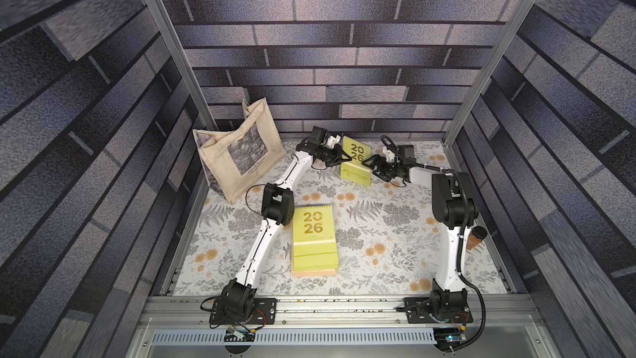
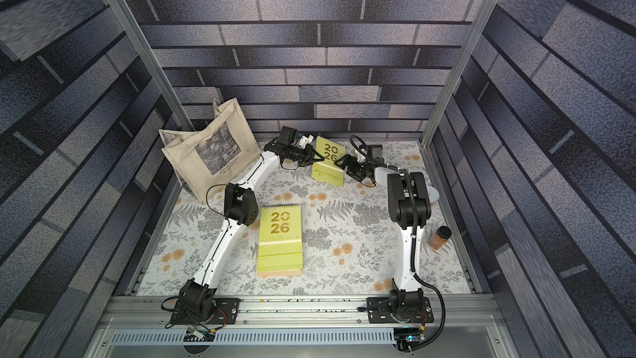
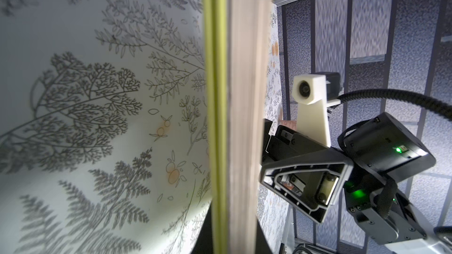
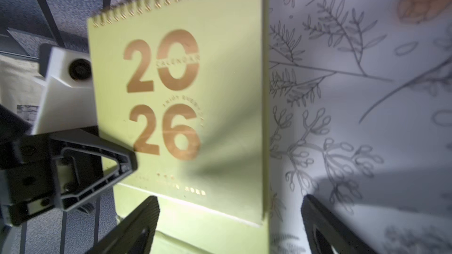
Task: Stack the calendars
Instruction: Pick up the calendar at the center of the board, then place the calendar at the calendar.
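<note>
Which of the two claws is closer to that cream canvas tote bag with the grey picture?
Left. The left gripper, pinching the far lime-green calendar, is on the calendar's side facing the cream canvas tote bag. The open right gripper is across the calendar, farther off.

cream tote bag [image 1: 237,156]: upright, back-left corner | brown black-lidded jar [image 1: 476,237]: right edge | floral mat [image 1: 378,235]: underneath

Landmark: stack of calendars [image 1: 315,235], flat on the table [image 1: 378,246].
Right of stack: widest free lane, bare up to the right arm [image 1: 451,235]; brown jar [image 1: 476,237] past that arm.
Left of stack: left arm [image 1: 265,239] close alongside, elbow just beside the far-left corner.
Beyond stack: open strip, then green calendar [image 1: 356,163], left gripper [image 1: 346,159] clamped on one side, right gripper [image 1: 369,167] spread at the other.
Beyond-left of stack: tote bag [image 1: 237,153] fills the corner.
Near side of stack: narrow strip before the rail [image 1: 344,304].
</note>
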`<state>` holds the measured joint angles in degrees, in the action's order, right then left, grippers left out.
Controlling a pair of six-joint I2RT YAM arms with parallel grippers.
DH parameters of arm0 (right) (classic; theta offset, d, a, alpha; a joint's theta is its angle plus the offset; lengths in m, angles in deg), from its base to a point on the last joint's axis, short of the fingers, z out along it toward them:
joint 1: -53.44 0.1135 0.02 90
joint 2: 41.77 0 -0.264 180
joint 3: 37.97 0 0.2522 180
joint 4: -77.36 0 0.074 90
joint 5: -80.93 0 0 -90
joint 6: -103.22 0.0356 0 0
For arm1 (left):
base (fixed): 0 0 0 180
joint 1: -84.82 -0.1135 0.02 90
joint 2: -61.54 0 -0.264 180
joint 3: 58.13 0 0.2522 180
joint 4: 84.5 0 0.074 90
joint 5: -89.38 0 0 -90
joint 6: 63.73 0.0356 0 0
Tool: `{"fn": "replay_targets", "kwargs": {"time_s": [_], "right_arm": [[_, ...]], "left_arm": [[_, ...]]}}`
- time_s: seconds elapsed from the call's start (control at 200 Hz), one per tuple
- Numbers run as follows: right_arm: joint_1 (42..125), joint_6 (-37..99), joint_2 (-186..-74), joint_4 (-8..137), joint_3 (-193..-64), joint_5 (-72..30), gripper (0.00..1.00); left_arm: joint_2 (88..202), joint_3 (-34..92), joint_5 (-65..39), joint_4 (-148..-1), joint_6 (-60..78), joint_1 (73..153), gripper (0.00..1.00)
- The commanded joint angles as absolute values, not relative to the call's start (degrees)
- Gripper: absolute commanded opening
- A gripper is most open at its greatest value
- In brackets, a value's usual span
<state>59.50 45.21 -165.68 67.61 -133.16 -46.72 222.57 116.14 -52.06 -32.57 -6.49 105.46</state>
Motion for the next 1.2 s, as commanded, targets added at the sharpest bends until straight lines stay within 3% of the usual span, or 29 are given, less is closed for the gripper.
{"fn": "replay_targets", "kwargs": {"time_s": [0.0,0.18,0.296,0.561,0.806,1.197], "right_arm": [[59.06,42.06,-155.75,65.92,-129.98,-48.21,0.93],[59.06,40.46,-144.19,66.8,-123.92,-49.61,0.93],[59.06,40.1,-137.66,67.56,-121.31,-52.04,0.92],[59.31,43.2,-126.76,71.93,-117.73,-57.1,0.92],[63.54,44.83,-119.64,76.34,-111.44,-58.53,0.92],[72.47,48.94,-123.82,89.57,-108.44,-61.63,0.91]], "left_arm": [[207.53,116.87,-53.76,-23.97,6.43,104.45,0.0],[198.42,115.83,-54.03,-10.1,17.62,103.97,0.0],[189.98,105.23,-55.98,-10.83,20.72,104.15,0.0],[166.73,70.09,-55.53,-30.19,16.59,102.91,0.0],[148.12,42.98,-58.91,-53.79,2.41,96.64,0.0],[128.96,15.05,-69.92,-82.95,-12.53,88.16,0.0]]}}
